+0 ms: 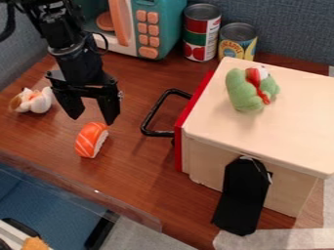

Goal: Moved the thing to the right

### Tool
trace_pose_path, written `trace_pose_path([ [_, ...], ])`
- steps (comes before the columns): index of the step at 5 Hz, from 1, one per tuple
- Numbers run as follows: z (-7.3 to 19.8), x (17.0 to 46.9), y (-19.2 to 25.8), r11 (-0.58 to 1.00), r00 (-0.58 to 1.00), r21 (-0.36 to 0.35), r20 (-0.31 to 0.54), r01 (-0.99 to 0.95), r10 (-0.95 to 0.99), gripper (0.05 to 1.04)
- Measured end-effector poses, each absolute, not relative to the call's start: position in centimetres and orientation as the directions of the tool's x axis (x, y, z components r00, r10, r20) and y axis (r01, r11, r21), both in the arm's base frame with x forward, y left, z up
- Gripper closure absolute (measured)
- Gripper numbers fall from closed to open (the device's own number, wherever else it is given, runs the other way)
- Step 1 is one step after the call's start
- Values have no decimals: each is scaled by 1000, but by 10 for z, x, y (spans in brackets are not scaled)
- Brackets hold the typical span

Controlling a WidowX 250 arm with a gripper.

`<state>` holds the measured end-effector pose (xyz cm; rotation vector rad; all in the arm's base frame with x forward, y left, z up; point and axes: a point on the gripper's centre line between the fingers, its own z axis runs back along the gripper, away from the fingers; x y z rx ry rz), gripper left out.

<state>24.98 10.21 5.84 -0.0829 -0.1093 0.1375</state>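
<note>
My gripper (94, 117) hangs over the left part of the wooden table, its two fingers spread apart with nothing between them. Just below the fingertips, an orange-and-white sushi piece (91, 139) lies on the tabletop. A small white and brown soft toy (32, 100) rests farther left, beside the gripper. On top of the pale wooden box at the right sits a green plush toy (245, 90) with red and white parts.
The wooden box (293, 122) has a red front with a black handle (151, 114) sticking out leftward. Two cans (201, 33) and a teal toy microwave (158, 24) stand at the back. A clear ledge (78, 188) runs along the table's front edge.
</note>
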Motion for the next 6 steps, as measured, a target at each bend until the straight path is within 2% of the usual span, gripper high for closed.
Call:
trace_pose_path([
  [1, 52, 249, 101, 986, 987, -105, 80, -132, 141, 84],
  [2, 61, 256, 140, 976, 979, -167, 122, -142, 163, 84],
  [3, 71, 265, 178, 975, 971, -160, 157, -152, 177, 84],
  [4, 83, 270, 206, 987, 969, -96, 199, -127, 143, 84],
  [5, 77, 273, 222, 995, 979, -29, 180, -90, 94, 84],
  [6, 54, 277, 229, 994, 991, 34, 82, -104, 101, 84],
])
